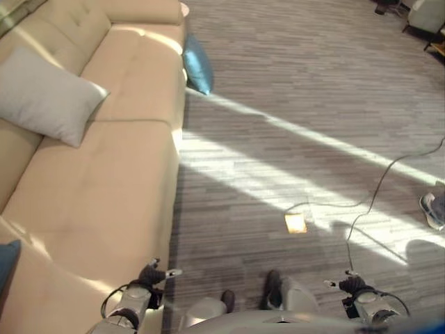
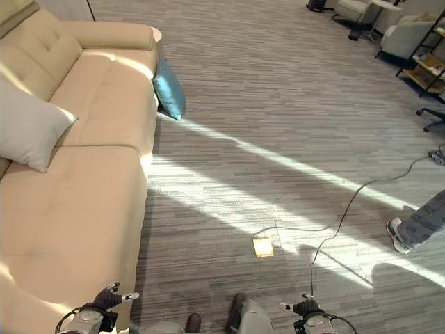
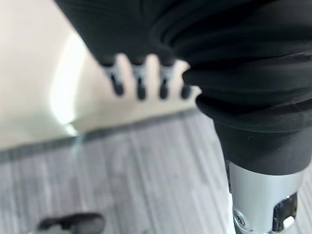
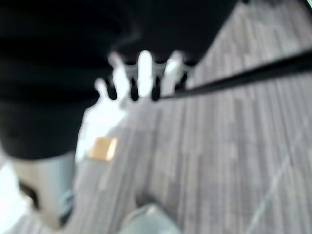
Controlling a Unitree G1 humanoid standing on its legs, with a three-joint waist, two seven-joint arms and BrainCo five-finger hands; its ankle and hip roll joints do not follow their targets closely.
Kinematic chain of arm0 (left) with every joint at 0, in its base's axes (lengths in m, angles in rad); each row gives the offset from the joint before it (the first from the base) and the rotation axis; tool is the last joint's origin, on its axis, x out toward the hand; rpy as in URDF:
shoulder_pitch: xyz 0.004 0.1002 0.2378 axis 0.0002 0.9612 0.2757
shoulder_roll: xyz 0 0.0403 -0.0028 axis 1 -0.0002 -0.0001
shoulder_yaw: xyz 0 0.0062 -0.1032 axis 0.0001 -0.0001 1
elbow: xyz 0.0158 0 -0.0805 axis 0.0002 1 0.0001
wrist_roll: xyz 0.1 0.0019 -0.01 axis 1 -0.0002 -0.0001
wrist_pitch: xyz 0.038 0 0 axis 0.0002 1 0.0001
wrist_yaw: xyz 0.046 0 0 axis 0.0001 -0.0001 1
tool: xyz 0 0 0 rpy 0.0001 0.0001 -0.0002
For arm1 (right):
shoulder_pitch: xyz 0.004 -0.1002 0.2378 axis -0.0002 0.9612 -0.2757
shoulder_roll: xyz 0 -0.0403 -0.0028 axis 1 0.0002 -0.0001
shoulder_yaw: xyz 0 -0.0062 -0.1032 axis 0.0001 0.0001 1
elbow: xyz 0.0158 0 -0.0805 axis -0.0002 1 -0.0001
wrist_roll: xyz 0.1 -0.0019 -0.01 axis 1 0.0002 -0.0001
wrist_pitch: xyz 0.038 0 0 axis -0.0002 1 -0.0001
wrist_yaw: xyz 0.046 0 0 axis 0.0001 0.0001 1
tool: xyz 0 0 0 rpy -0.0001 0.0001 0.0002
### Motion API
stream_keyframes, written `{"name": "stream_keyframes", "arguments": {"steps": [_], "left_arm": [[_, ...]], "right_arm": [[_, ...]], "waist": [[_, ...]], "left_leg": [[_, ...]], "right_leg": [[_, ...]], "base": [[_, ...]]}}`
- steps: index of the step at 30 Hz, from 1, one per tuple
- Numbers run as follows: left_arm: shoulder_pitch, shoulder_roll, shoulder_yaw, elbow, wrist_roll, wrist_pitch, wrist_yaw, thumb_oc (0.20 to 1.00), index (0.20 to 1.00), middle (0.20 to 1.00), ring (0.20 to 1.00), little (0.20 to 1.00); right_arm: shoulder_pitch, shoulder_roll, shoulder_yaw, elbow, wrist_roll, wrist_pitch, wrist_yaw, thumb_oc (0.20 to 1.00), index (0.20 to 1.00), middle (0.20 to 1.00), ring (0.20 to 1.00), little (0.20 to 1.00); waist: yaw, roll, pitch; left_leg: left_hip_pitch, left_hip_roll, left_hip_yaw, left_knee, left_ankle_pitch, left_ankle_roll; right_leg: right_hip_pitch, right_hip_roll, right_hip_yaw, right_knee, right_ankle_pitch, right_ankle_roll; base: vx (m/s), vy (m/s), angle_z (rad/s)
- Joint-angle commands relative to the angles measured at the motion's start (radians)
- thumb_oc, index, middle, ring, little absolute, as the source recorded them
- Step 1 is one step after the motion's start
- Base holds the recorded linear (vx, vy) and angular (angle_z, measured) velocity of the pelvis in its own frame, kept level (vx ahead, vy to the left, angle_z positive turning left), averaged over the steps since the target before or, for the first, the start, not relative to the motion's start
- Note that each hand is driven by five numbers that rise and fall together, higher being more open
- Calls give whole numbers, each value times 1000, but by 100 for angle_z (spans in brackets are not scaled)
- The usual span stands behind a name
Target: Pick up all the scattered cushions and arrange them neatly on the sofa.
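Currently white cushion [image 1: 49,97] on sofa [image 1: 104,195], blue cushion [image 1: 197,64] on floor.

The sofa [image 1: 104,181] is plain beige, paler where sunlight falls on its seat. Near its back edge lies a light grey pillow [image 1: 45,94] with no pattern. A teal-blue cushion [image 1: 197,64] leans against the sofa's front edge, down on the floor [image 1: 292,83], which is grey with a pattern of narrow streaked planks crossed by bright bands of sun. A small tan-yellow square [image 1: 295,223] lies on the floor. At the sofa's near corner shows a bit of dark blue cushion [image 1: 7,259].
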Motion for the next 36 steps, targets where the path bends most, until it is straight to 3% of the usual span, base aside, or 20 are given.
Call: {"name": "stream_keyframes", "arguments": {"steps": [1, 3, 4, 5, 8, 12, 14, 17, 18, 19, 20, 21, 23, 28, 29, 30, 31, 34, 35, 36], "left_arm": [[48, -41, 17, 8, -16, -17, 9, 1000, 1000, 1000, 1000, 1000], [45, -47, 7, 5, -13, -12, 6, 1000, 1000, 1000, 1000, 1000], [17, -49, -15, -15, -11, -10, 6, 1000, 1000, 1000, 1000, 1000], [11, -47, -20, -19, -11, -8, 6, 1000, 1000, 1000, 1000, 1000], [9, -52, -31, -35, -12, -9, 6, 1000, 1000, 1000, 1000, 1000], [24, -43, -25, -32, 6, -11, 1, 1000, 1000, 1000, 1000, 1000], [43, -38, -13, -24, 7, -8, -5, 1000, 1000, 1000, 1000, 1000], [53, -24, 7, -15, 3, -3, -7, 1000, 1000, 1000, 1000, 1000], [53, -24, 7, -15, 3, -3, -7, 1000, 1000, 1000, 1000, 1000], [52, -14, 6, -23, -3, -2, -6, 1000, 1000, 1000, 1000, 1000], [54, -3, 5, -32, -11, -4, 3, 1000, 1000, 1000, 1000, 1000], [51, -2, 5, -33, -16, -6, 3, 1000, 1000, 1000, 1000, 1000], [49, -12, 13, -17, -15, -12, 9, 1000, 1000, 1000, 1000, 1000], [59, -29, 10, 14, 8, -12, 9, 1000, 1000, 1000, 1000, 1000], [59, -32, 8, 15, 11, -11, 8, 1000, 1000, 1000, 1000, 1000], [46, -38, -4, 7, 15, -8, 4, 1000, 1000, 1000, 1000, 1000], [29, -40, -17, -3, 15, -6, 3, 1000, 1000, 1000, 1000, 1000], [28, -43, -24, -9, 10, -6, 0, 1000, 1000, 1000, 1000, 1000], [28, -47, -24, -7, 12, -5, -1, 1000, 1000, 1000, 1000, 1000], [34, -48, -23, -7, 19, -3, -4, 1000, 1000, 1000, 1000, 1000]], "right_arm": [[2, -36, 2, 16, -21, -8, -4, 1000, 1000, 1000, 1000, 1000], [15, -32, -5, 10, -4, -20, -13, 1000, 1000, 1000, 1000, 1000], [3, -36, -4, -8, 26, -29, -32, 1000, 1000, 1000, 1000, 1000], [2, -39, -6, -7, 30, -28, -36, 1000, 1000, 1000, 1000, 1000], [3, -47, 1, -17, 34, -29, -33, 1000, 1000, 1000, 1000, 1000], [4, -37, 6, -17, 34, -29, -34, 1000, 1000, 1000, 1000, 1000], [-3, -27, 17, -13, 9, -26, -27, 1000, 1000, 1000, 1000, 1000], [-23, -16, 21, -1, -32, -19, -14, 1000, 1000, 1000, 1000, 1000], [-23, -16, 21, -1, -32, -19, -14, 1000, 1000, 1000, 1000, 1000], [-33, -15, 22, -8, -35, -20, -9, 1000, 1000, 1000, 1000, 1000], [-37, -16, 17, -16, -35, -15, -12, 1000, 1000, 1000, 1000, 1000], [-38, -17, 23, -19, -33, -14, -10, 1000, 1000, 1000, 1000, 1000], [-39, -26, 27, -24, -36, -6, -9, 1000, 1000, 1000, 1000, 1000], [2, -25, 22, -8, -37, -5, -4, 1000, 1000, 1000, 1000, 1000], [6, -23, 22, -8, -35, -9, -7, 1000, 1000, 1000, 1000, 1000], [0, -26, 18, -16, -13, -17, -17, 1000, 1000, 1000, 1000, 1000], [-4, -31, 18, -27, 7, -25, -27, 1000, 1000, 1000, 1000, 1000], [-2, -39, 15, -30, 15, -23, -27, 1000, 1000, 1000, 1000, 1000], [1, -42, 14, -30, 15, -27, -27, 1000, 1000, 1000, 1000, 1000], [6, -46, 15, -32, 12, -28, -26, 1000, 1000, 1000, 1000, 1000]], "waist": [[7, 12, -21], [0, 17, -25], [10, -7, 18], [15, -13, 27], [34, -25, 31], [75, -4, 13], [93, 1, -6], [108, 3, -17], [108, 3, -17], [89, 17, -9], [82, 40, -9], [80, 36, -11], [62, 38, -14], [24, 22, -43], [22, 23, -45], [19, 21, -29], [22, 2, -5], [37, -17, 11], [38, -20, 10], [46, -12, 5]], "left_leg": [[66, 115, -28, -12, -62, -92], [47, 170, -29, 74, -17, -141], [-114, 187, 8, 332, 102, -147], [-148, 189, 23, 381, 102, -138], [-228, 100, 89, 271, 5, -105], [-320, 13, 135, 97, 143, -112], [-280, 8, 112, 59, 137, -87], [-205, 16, 96, 57, 89, -47], [-205, 16, 96, 57, 89, -47], [-164, 20, 74, 60, 68, -24], [-103, 34, 44, 40, 42, -11], [-70, 37, 24, 30, 25, -20], [11, 65, -7, -6, -11, -48], [90, 143, -47, -22, -46, -108], [78, 160, -49, 9, -24, -126], [-2, 177, -32, 149, 50, -155], [-90, 195, 16, 277, 101, -147], [-161, 170, 70, 299, 50, -123], [-183, 138, 94, 234, 20, -119], [-209, 104, 114, 158, 45, -120]], "right_leg": [[152, 115, -3, -46, 117, -49], [193, 141, -35, -45, 84, -76], [237, 144, -57, -64, 68, -111], [253, 150, -62, -74, 61, -117], [324, 168, -54, -115, 23, -107], [396, 241, -9, -153, -9, -105], [406, 254, 4, -113, -49, -106], [339, 197, -38, 167, -30, -39], [339, 197, -38, 167, -30, -39], [258, 177, -24, 337, 49, -6], [186, 131, -65, 373, 56, -24], [194, 105, -89, 237, 24, -51], [134, 76, -53, -6, 106, -35], [161, 96, -24, -75, 153, -31], [176, 105, -38, -78, 143, -39], [204, 116, -52, -82, 120, -59], [246, 121, -69, -101, 98, -85], [300, 130, -78, -132, 76, -90], [319, 134, -81, -144, 63, -84], [344, 152, -81, -154, 44, -82]], "base": [[399, -220, 43], [406, -412, 161], [287, -467, 166], [259, -379, 81], [390, -137, 8], [335, 6, -9], [367, 71, -76], [327, 132, -118], [223, 130, -33], [429, 146, -6], [644, 76, 42], [701, -91, 59], [633, -235, 51], [464, -259, 76], [268, -297, 148], [239, -377, 131], [215, -369, 33], [237, -182, 15], [402, -44, -34], [324, -13, -23]]}}
